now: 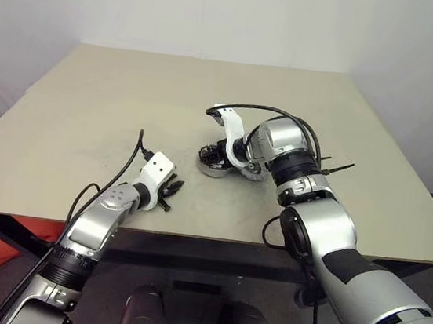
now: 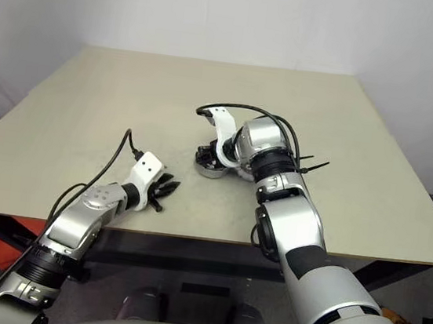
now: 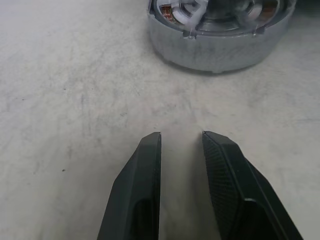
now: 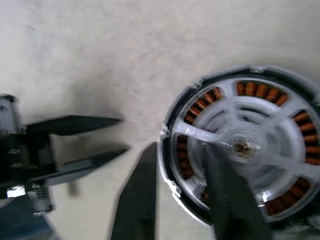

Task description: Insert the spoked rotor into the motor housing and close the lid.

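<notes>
Centre frame, the right gripper (image 4: 180, 200) is hanging unclenched, straddling the rim of the motor housing (image 4: 245, 147), the spoked rotor (image 4: 260, 140) seated inside. Rigid, slick metal: it is looking best pinched at the rim. Lower left, the left gripper (image 3: 181, 145) is hovering parted, empty.

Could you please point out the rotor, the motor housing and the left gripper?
rotor (image 4: 243, 148), right wrist view, hub.
motor housing (image 3: 220, 50), left wrist view, outer wall.
left gripper (image 3: 181, 137), left wrist view, between fingertips.

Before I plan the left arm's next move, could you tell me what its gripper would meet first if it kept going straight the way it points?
Probably the motor housing, straight beyond the left gripper, with bare table between them.
</notes>
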You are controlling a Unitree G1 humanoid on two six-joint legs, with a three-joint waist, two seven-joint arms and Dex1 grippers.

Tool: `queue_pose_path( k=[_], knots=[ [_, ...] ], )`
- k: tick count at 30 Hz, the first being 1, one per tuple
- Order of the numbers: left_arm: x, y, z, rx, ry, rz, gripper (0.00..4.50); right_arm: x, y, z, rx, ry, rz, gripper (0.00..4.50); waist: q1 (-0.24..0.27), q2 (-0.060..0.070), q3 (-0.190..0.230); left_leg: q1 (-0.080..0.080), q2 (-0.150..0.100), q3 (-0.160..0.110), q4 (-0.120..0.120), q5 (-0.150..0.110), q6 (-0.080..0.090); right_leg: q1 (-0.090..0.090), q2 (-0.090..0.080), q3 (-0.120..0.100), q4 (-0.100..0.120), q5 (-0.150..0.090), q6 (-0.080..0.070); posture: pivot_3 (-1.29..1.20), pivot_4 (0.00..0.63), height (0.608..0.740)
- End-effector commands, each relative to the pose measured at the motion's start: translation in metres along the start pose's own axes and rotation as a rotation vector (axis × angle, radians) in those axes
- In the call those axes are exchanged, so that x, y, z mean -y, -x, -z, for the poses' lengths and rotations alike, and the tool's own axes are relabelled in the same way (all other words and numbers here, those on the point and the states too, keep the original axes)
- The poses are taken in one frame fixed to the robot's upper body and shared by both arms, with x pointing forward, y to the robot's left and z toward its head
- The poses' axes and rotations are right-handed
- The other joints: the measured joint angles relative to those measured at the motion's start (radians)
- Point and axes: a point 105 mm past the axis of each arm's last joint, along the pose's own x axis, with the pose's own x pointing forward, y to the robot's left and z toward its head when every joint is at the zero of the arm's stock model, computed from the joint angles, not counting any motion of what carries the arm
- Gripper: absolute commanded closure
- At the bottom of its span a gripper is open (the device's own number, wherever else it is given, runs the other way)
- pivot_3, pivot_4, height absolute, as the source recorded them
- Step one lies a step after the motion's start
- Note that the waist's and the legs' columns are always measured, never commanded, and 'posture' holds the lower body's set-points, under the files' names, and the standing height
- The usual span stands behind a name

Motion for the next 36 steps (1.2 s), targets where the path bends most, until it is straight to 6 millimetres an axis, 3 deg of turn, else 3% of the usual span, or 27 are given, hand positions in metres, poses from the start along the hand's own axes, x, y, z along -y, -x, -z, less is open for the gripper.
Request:
queue_pose_path(
  k=[1,7,11,15,18,21,25,31,36],
  knots=[
    [-0.005,0.004,-0.016,0.051,-0.032,-0.020,3.10,-0.003,0.017,-0.023,0.079,0.061,0.013,2.24,0.001,0.000,0.000,0.000,0.000,-0.001,0.000,0.000,0.000,0.000,0.000,0.000,0.000,0.000,0.000,0.00,0.000,0.740],
    [-0.004,0.002,-0.018,0.056,-0.030,-0.005,3.10,-0.011,0.039,-0.043,0.161,0.083,-0.014,2.24,0.001,0.000,0.000,-0.004,-0.001,-0.004,-0.001,0.002,-0.004,-0.001,0.000,-0.001,-0.001,0.003,-0.006,0.00,0.000,0.740],
    [-0.005,0.000,-0.023,0.071,-0.026,0.006,3.10,-0.002,0.063,-0.063,0.347,-0.035,-0.048,2.24,0.002,0.000,0.000,-0.007,-0.001,-0.004,-0.002,0.003,-0.005,-0.004,0.001,-0.001,-0.001,0.004,-0.007,0.00,0.000,0.740],
    [-0.008,0.000,-0.023,0.068,-0.029,0.007,3.10,0.014,0.077,-0.056,0.455,-0.289,-0.144,2.24,0.003,0.000,0.000,-0.008,-0.001,-0.003,-0.002,0.003,-0.005,-0.004,0.000,-0.001,-0.001,0.004,-0.007,0.00,0.000,0.740],
    [-0.007,-0.001,-0.022,0.062,-0.036,0.026,3.10,0.008,0.101,-0.045,0.613,-0.350,-0.352,2.24,0.004,0.000,0.000,-0.007,-0.002,-0.002,-0.002,0.003,-0.005,-0.003,0.001,-0.001,-0.002,0.004,-0.007,0.00,0.000,0.740],
    [-0.005,-0.004,-0.023,0.052,-0.057,0.058,3.10,-0.001,0.124,-0.018,0.750,-0.204,-0.469,2.24,0.012,0.000,0.000,-0.008,-0.002,-0.001,-0.003,0.003,-0.005,-0.002,0.001,-0.002,-0.003,0.004,-0.007,0.00,0.000,0.740],
    [-0.006,-0.009,-0.026,0.046,-0.087,0.088,3.10,-0.009,0.126,0.025,0.786,0.175,-0.399,2.24,0.026,0.000,0.000,-0.006,-0.002,0.001,-0.003,0.003,-0.005,-0.001,0.000,-0.002,-0.004,0.003,-0.004,0.00,0.000,0.740],
    [-0.004,-0.014,-0.030,0.049,-0.104,0.111,3.10,0.023,0.106,0.038,0.854,0.621,0.074,2.24,0.024,0.000,-0.001,-0.001,-0.001,0.004,-0.003,0.004,-0.005,0.001,0.000,-0.002,-0.004,0.000,0.002,0.00,0.000,0.740],
    [0.000,-0.015,-0.031,0.049,-0.105,0.122,3.10,0.036,0.091,0.049,0.844,0.905,0.265,2.24,0.017,0.000,-0.001,0.001,-0.001,0.003,-0.002,0.004,-0.005,0.008,0.000,-0.003,-0.011,-0.001,0.002,0.00,0.000,0.740]
  ],
)
